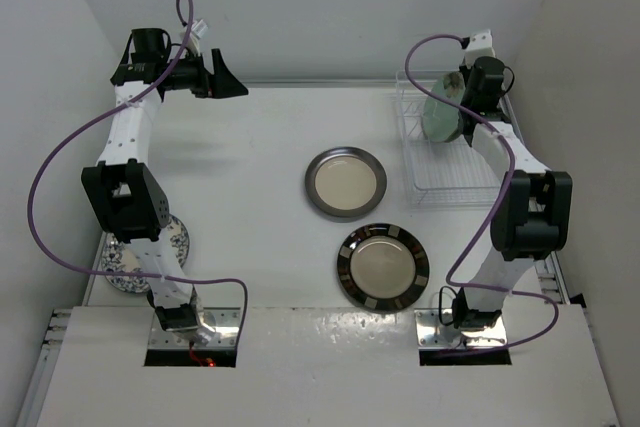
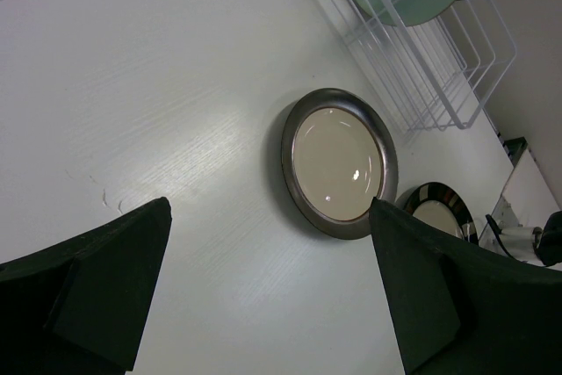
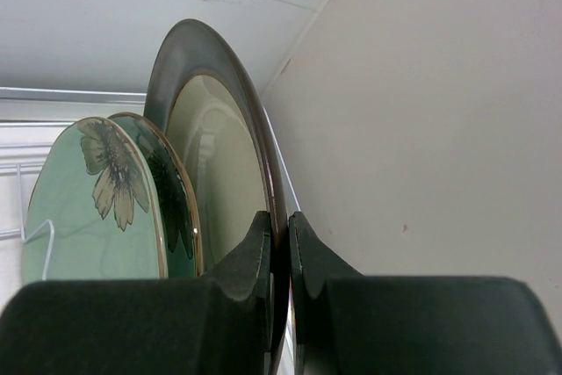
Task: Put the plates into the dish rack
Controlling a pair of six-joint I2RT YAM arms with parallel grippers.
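Right gripper (image 3: pixel 280 222) is clenching one grey-rimmed cream plate (image 3: pixel 219 155) beside two flowered mint plates (image 3: pixel 88 208); left gripper (image 2: pixel 270 210) is hanging released.

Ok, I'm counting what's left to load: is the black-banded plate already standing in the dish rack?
No, the black-banded plate lies flat on the table, outside the dish rack.
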